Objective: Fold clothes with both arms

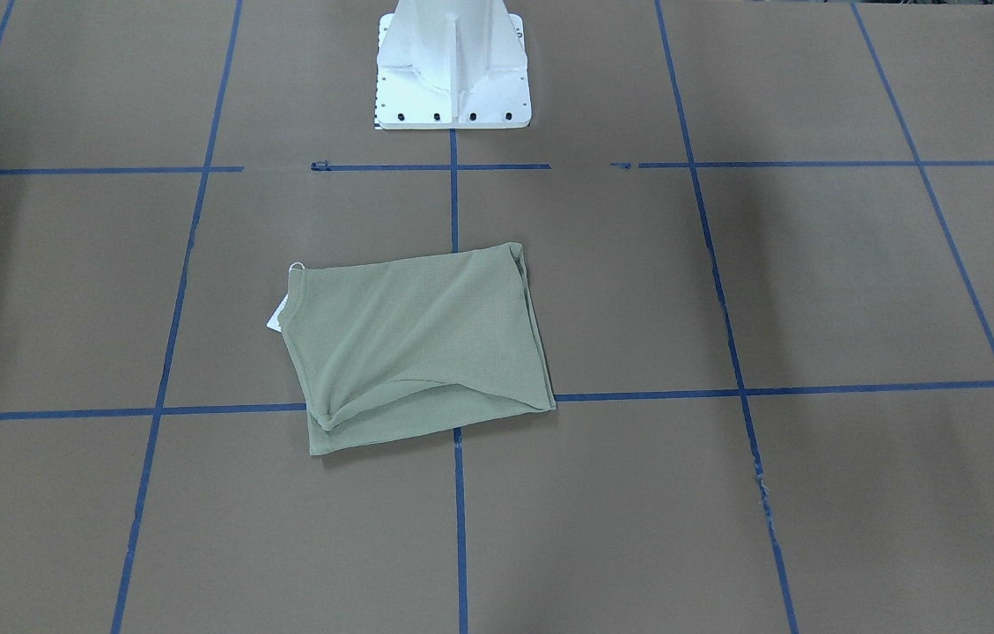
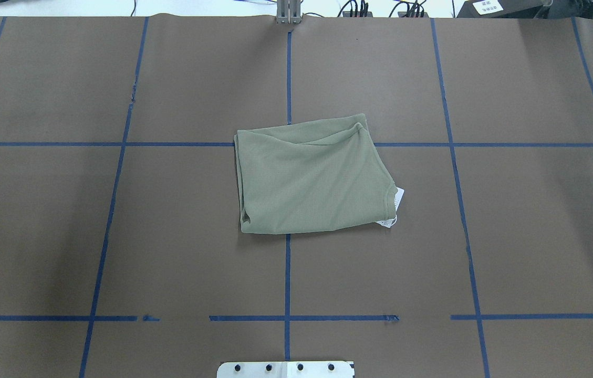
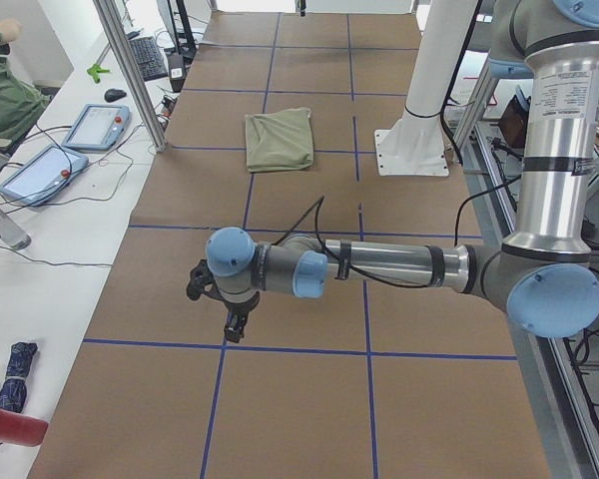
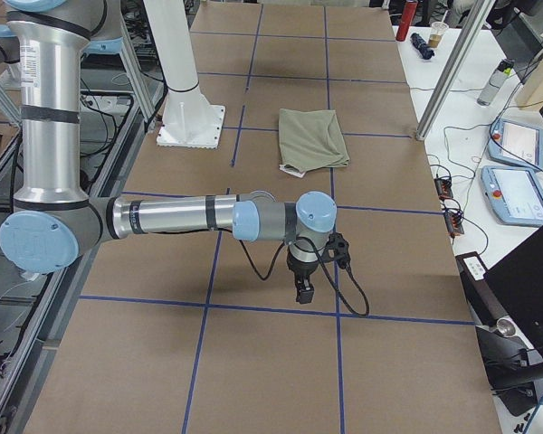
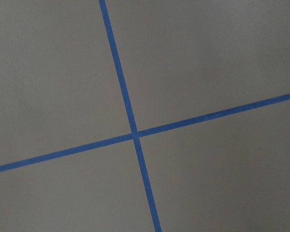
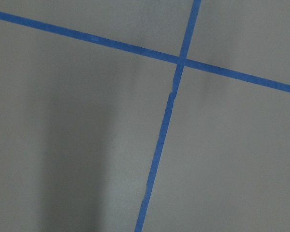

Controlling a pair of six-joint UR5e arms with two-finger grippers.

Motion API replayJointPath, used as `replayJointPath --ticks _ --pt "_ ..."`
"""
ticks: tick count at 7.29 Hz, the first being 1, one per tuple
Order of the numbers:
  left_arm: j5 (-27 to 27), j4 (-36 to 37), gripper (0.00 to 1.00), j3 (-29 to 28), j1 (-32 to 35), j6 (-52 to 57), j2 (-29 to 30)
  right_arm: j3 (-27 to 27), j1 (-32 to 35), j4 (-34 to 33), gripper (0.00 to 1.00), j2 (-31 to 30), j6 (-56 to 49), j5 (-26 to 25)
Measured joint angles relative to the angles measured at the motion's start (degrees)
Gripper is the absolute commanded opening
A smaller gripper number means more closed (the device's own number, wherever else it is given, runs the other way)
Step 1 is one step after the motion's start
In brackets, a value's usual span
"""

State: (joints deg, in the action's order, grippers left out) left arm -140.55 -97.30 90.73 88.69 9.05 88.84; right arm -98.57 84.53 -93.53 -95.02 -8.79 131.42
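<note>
From the front-facing view, the shirt [image 1: 417, 343] lies in the middle of the bench [image 1: 769, 493] as a compact, roughly four-sided packet, near the white pedestal [image 1: 452, 79]. No sleeve sticks out. The hang tag [image 1: 275, 319] peeks from the collar edge. One loose ridge runs across the packet and ends in a small bunched corner. Neither of my arms is in this view.

The overhead view shows the same packet, skewed a little against the blue tape lines [image 2: 287, 278], with nothing over it.

In the exterior left view, my left gripper [image 3: 234, 327] hangs low over bare bench, well apart from the shirt. I cannot tell whether its fingers are apart or together.

In the exterior right view, my right gripper [image 4: 305, 289] hangs the same way at the other end, also well apart from the shirt. I cannot tell its state either.

Both wrist views show only brown paper and a tape crossing, with no cloth.

I judge the folding essentially done. At most, the bunched corner could be smoothed.
</note>
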Motion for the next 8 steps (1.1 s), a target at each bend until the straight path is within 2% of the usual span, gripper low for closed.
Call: replayJointPath --ticks 2,4,8 --pt "-0.5 -3.7 1.00 -1.0 0.4 2.0 -2.5 0.1 0.3 0.2 1.00 -0.4 -0.1 0.1" --pt "3.9 -4.2 1.00 -1.2 0.4 2.1 -2.9 0.1 0.5 0.3 1.00 -0.5 0.0 0.1" --pt "5.6 4.1 1.00 3.0 0.5 2.2 -1.5 -0.2 0.5 0.3 1.00 -0.6 0.0 0.2"
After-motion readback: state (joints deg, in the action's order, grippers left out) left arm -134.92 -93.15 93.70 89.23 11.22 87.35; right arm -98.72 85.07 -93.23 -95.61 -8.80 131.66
